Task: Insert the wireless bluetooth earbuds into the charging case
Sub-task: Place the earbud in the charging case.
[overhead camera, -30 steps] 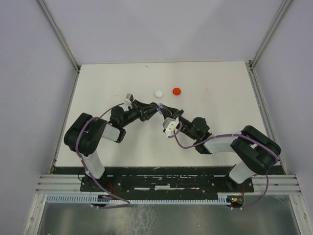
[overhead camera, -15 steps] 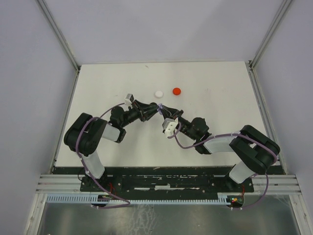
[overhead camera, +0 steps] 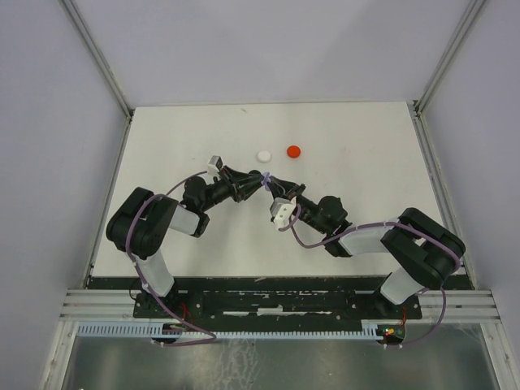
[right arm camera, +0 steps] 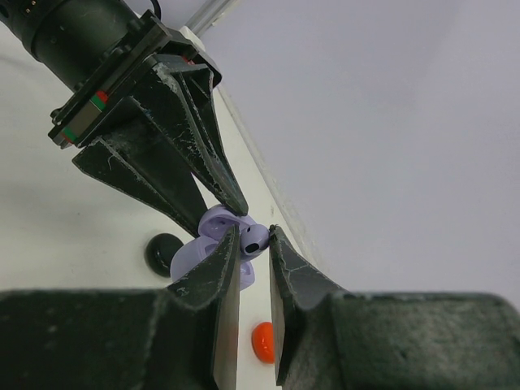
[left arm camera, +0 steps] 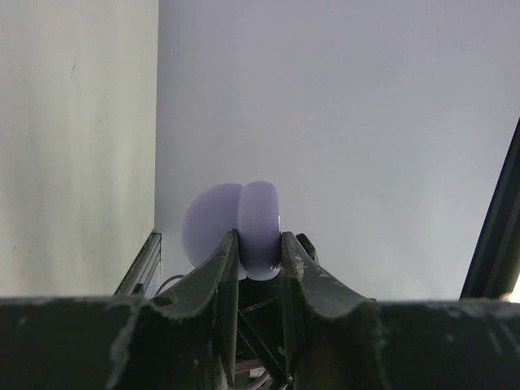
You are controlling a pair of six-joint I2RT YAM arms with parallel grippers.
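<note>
My left gripper point(left arm camera: 260, 244) is shut on a lavender charging case point(left arm camera: 262, 223) and holds it above the table with its lid point(left arm camera: 207, 223) open. My right gripper point(right arm camera: 254, 234) is shut on a lavender earbud point(right arm camera: 258, 241) and holds it right at the open case point(right arm camera: 213, 221). In the right wrist view the left gripper's fingers point(right arm camera: 191, 130) clamp the case from above. In the top view the two grippers meet tip to tip at mid table, the left point(overhead camera: 261, 179) and the right point(overhead camera: 271, 184). The case shows there only as a small lavender spot point(overhead camera: 266, 176).
A white disc point(overhead camera: 263, 155) and a red disc point(overhead camera: 293, 150) lie on the table behind the grippers. The red disc point(right arm camera: 262, 341) shows below the case and a black disc point(right arm camera: 162, 252) left of it in the right wrist view. The table has raised rails at its sides.
Almost nothing has changed. The right wrist has shifted very slightly, and both grippers keep their holds at the same spot.
</note>
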